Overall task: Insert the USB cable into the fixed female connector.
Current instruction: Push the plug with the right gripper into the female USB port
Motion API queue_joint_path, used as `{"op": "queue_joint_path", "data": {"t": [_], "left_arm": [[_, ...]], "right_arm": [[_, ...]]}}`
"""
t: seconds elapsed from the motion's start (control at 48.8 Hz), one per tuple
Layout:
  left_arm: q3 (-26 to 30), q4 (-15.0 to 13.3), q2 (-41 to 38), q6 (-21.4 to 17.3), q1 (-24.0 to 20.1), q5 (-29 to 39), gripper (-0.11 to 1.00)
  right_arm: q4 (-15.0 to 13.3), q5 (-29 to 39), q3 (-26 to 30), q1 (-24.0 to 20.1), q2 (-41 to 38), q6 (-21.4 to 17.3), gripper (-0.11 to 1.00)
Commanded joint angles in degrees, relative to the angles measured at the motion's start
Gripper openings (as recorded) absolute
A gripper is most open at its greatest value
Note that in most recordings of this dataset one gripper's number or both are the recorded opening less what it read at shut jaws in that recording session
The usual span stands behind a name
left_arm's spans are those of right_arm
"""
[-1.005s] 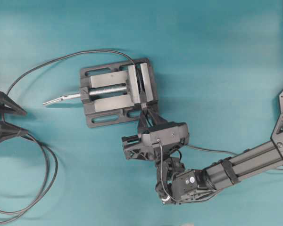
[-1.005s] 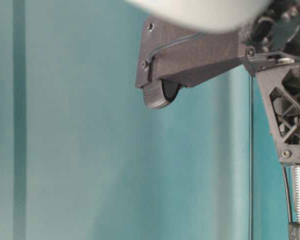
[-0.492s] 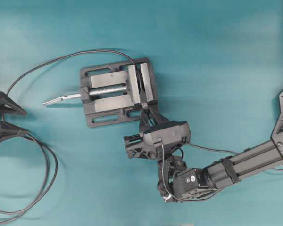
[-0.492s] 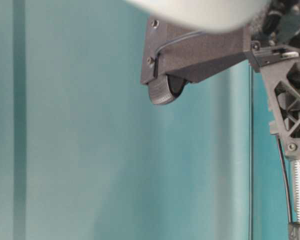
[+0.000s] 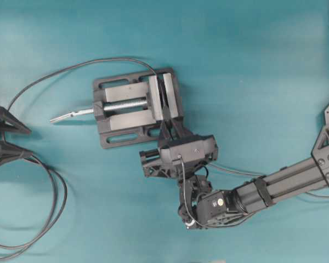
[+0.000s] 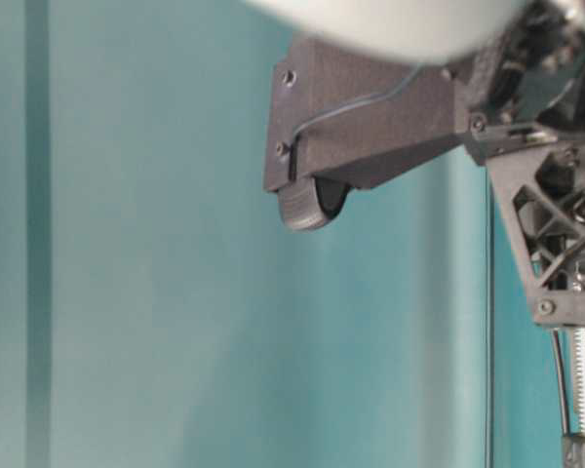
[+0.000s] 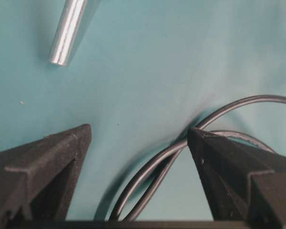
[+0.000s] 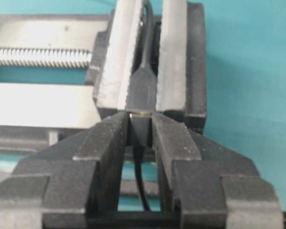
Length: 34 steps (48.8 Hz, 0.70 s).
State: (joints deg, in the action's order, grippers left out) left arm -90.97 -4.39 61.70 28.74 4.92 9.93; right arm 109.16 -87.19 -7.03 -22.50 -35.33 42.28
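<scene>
The right fingers (image 8: pixel 168 138) are closing on the dark plug (image 8: pixel 141 129) of the USB cable (image 8: pixel 141 183), narrowed to its width, with the thin lead trailing back between them toward the wrist. The right gripper (image 8: pixel 141 125) is sitting at the near edge of the vise (image 8: pixel 57 102), its tips almost against the vise jaws.

The connector (image 8: pixel 142 90) is lying straight ahead of those fingers, clamped between the vise jaws, its mouth facing the plug. A sliver of bright metal is showing where the two meet, so I judge the plug to be at the mouth or only partly in; how deep it is seated cannot be told. The plug's long axis, the connector's long axis and the fingers are all running along one line in the wrist view, with no sideways offset that I can make out. The connector's own dark lead is running away from the gripper through the vise jaws. The coming push therefore looks to be straight forward along that line, and any tilt of the plug would risk jamming it.

In the overhead view the right gripper (image 5: pixel 167 131) is by far the nearer. The left gripper (image 5: pixel 19 139) is waiting well apart at the table's edge, spread wide and holding nothing, with loops of a thicker dark cable (image 7: pixel 148 174) lying between its fingers (image 7: pixel 47 157).
</scene>
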Motion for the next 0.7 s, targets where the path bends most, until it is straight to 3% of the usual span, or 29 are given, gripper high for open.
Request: {"op": "queue_joint_path", "data": {"t": [0.0,0.287,0.677], "left_arm": [[0.62,0.18,-0.26,0.62,0.00,-0.35,1.00],[0.62,0.26,-0.26,0.62,0.00,-0.26,1.00],[0.62,0.26,-0.26,0.62,0.00,-0.35,1.00]], "right_arm": [[-1.85,-0.44,1.41,4.75,1.93,0.44,0.21],[-2.29,-0.35,1.41,6.50,1.85,2.72,0.21],[-2.29,-0.26,1.14,6.77,1.85,2.81,0.21]]}}
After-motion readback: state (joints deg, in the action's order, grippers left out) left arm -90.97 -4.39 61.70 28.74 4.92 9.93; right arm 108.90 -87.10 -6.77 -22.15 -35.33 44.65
